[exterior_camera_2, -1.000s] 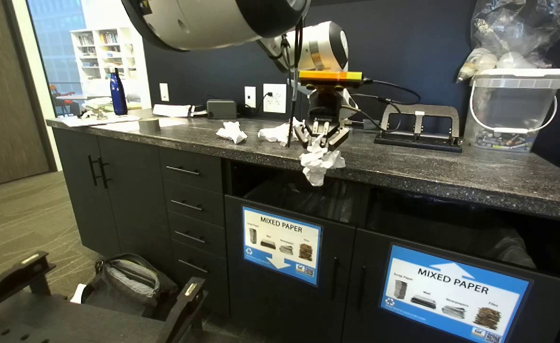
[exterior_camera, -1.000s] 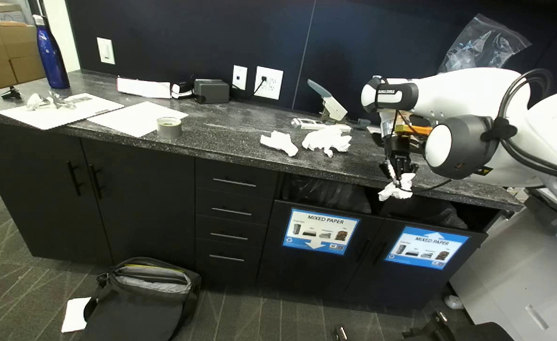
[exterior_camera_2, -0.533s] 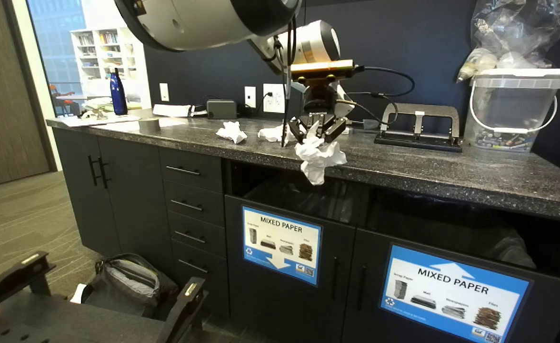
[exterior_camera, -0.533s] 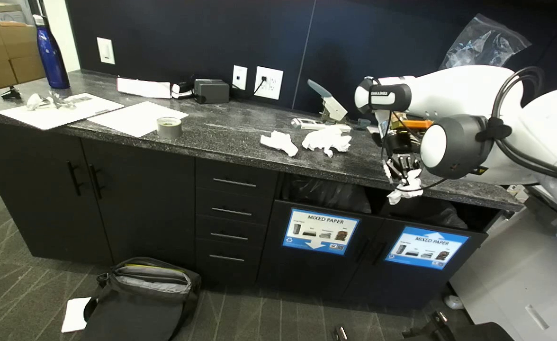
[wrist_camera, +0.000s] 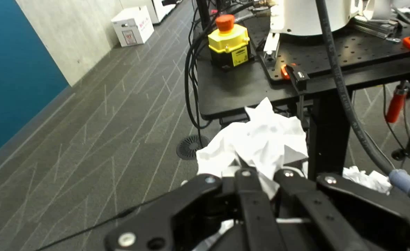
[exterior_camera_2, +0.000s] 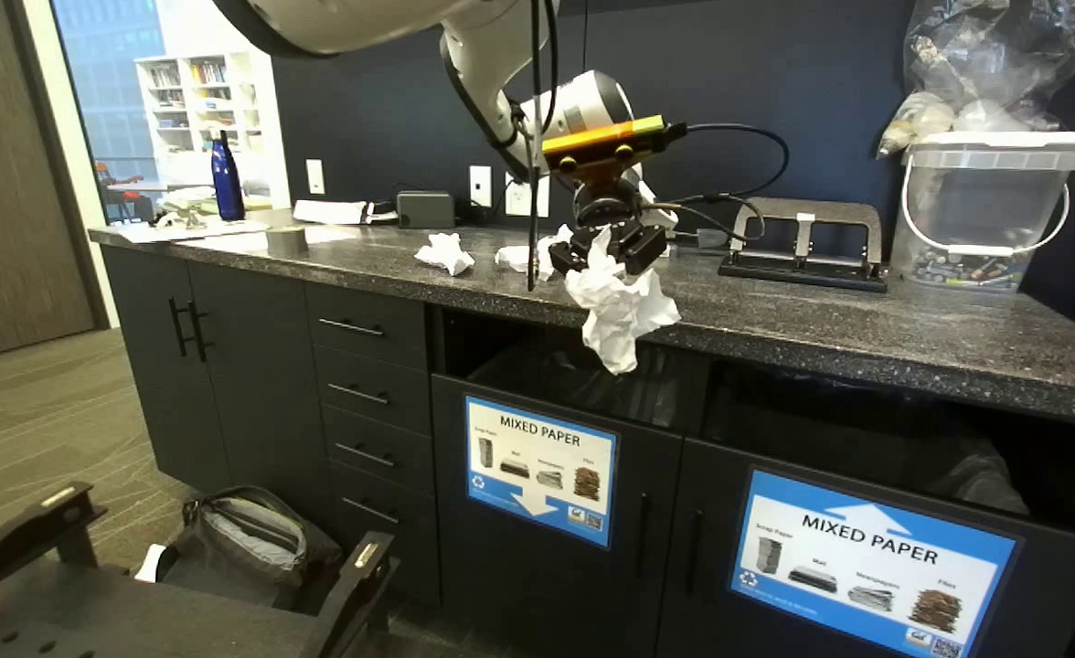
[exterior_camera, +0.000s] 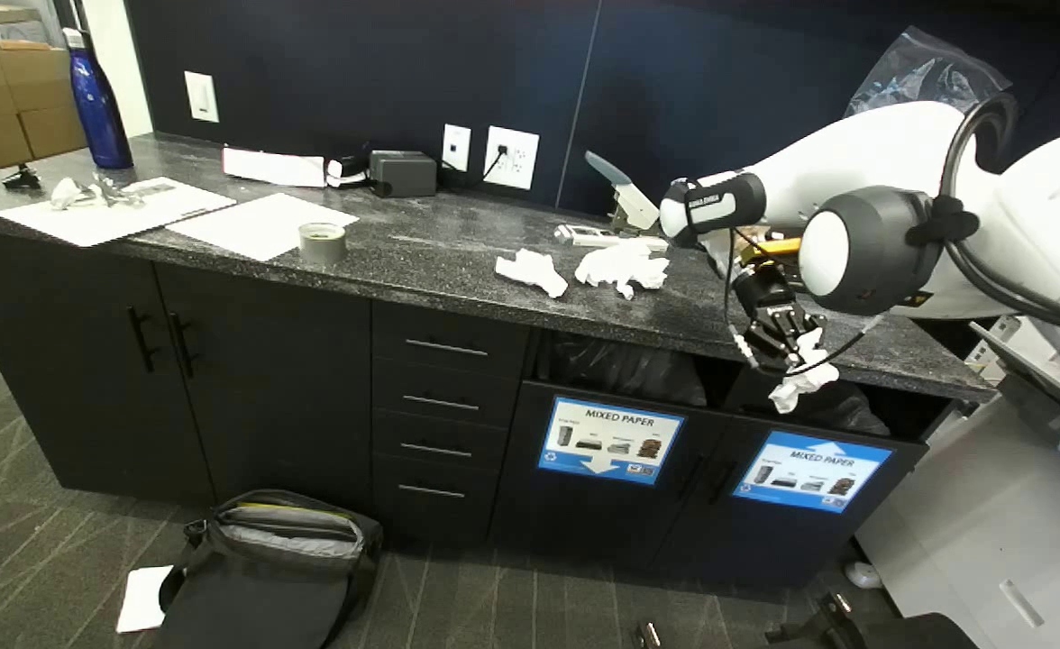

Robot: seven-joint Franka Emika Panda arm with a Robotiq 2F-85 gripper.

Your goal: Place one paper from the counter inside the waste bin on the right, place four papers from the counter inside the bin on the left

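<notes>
My gripper [exterior_camera: 791, 350] is shut on a crumpled white paper [exterior_camera: 805, 383], which hangs tilted off the fingertips in front of the counter [exterior_camera_2: 876, 324]. In an exterior view that paper overlaps the opening of the right bin [exterior_camera: 841, 407]; in an exterior view the held paper [exterior_camera_2: 624, 320] overlaps the opening of the left bin [exterior_camera_2: 574, 375]. The wrist view shows the paper [wrist_camera: 260, 139] past the gripper [wrist_camera: 260, 176], its lower part hidden by the fingers. Two more crumpled papers [exterior_camera: 532, 272] [exterior_camera: 622, 266] lie on the counter. The insides of both bins are mostly hidden.
On the counter stand a tape roll [exterior_camera: 322, 243], flat sheets [exterior_camera: 264, 225], a stapler [exterior_camera: 629, 203], a hole punch [exterior_camera_2: 803, 247] and a clear bucket [exterior_camera_2: 985, 210]. Cabinet doors with signs [exterior_camera: 611, 442] front the bins. A bag [exterior_camera: 269, 577] lies on the floor.
The gripper has tilted, and the held paper has swung outward and lower, away from the counter's edge, still gripped. The papers on the counter have not moved.
</notes>
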